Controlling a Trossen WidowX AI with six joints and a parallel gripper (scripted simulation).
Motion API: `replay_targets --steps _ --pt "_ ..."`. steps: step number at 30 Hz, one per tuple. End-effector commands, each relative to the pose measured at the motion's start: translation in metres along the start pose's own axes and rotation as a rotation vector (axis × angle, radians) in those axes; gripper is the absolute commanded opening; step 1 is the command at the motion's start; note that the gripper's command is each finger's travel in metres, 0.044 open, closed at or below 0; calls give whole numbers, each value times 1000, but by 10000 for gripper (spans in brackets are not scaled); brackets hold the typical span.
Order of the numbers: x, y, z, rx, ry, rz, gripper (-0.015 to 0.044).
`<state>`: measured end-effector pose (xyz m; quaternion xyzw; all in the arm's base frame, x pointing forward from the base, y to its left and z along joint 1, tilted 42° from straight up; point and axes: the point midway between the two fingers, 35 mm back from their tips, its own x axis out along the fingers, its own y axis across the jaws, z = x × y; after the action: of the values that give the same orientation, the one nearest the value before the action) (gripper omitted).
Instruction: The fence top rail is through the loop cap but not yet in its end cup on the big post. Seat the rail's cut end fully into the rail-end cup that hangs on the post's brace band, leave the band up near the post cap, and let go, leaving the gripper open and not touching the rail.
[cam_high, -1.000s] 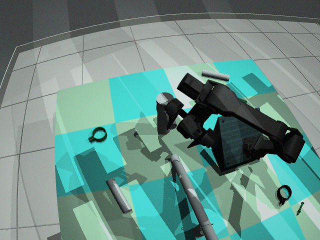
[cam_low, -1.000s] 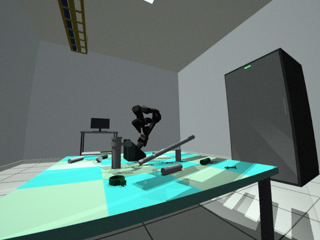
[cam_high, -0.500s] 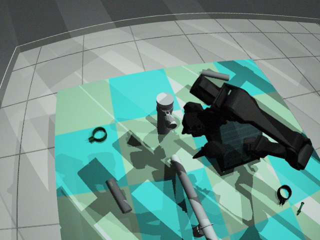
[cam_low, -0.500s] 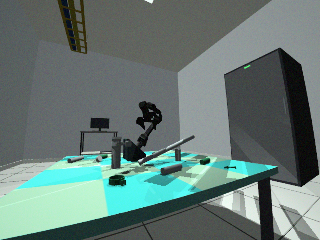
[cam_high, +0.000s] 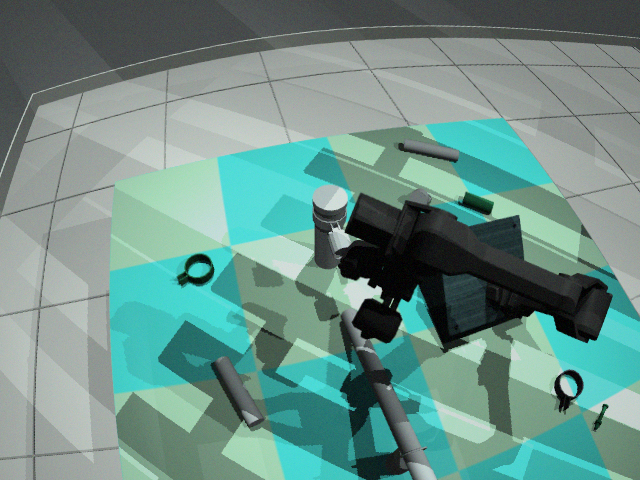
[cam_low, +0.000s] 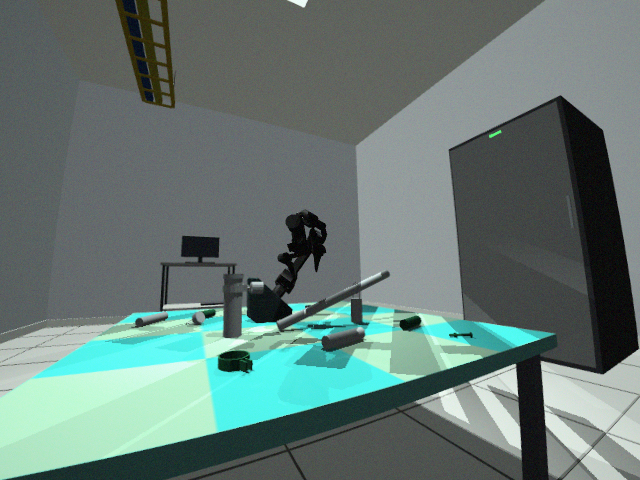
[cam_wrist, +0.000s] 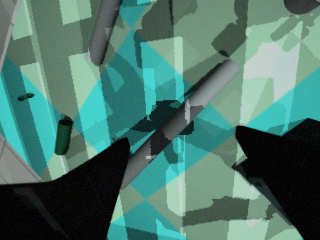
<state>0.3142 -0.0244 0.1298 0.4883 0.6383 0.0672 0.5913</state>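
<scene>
The grey rail (cam_high: 392, 408) (cam_low: 333, 300) (cam_wrist: 215, 82) slopes, its near-post end low by the table and its far end raised, passing through the loop on the short post (cam_low: 356, 312). The big post (cam_high: 325, 253) (cam_low: 232, 316) stands upright. Its brace band is up near the post cap (cam_high: 329, 197), with the light rail-end cup (cam_high: 339, 240) (cam_low: 255, 287) on its side. The rail end is below the cup, apart from it. My gripper (cam_high: 366, 290) (cam_low: 303, 266) (cam_wrist: 181, 136) is open and empty, above the rail; the rail runs across the wrist view beyond the fingers.
A loose grey tube (cam_high: 237, 392) (cam_low: 342, 338) (cam_wrist: 104, 35) lies beside the rail. Another grey tube (cam_high: 429, 149) (cam_low: 151, 319) and a green cylinder (cam_high: 477, 202) lie behind the arm. A green clamp ring (cam_high: 211, 272) (cam_low: 225, 361) lies left; a bolt (cam_high: 600, 416) (cam_low: 461, 335) lies right.
</scene>
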Motion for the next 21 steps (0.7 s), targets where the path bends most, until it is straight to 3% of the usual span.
replay_targets --steps 1,5,17,21 --pt "33 2 -12 531 78 -161 440" --pt "52 2 -20 825 83 -271 440" --pt "52 2 -21 839 83 -277 440" --pt "70 -2 -23 839 83 -276 440"
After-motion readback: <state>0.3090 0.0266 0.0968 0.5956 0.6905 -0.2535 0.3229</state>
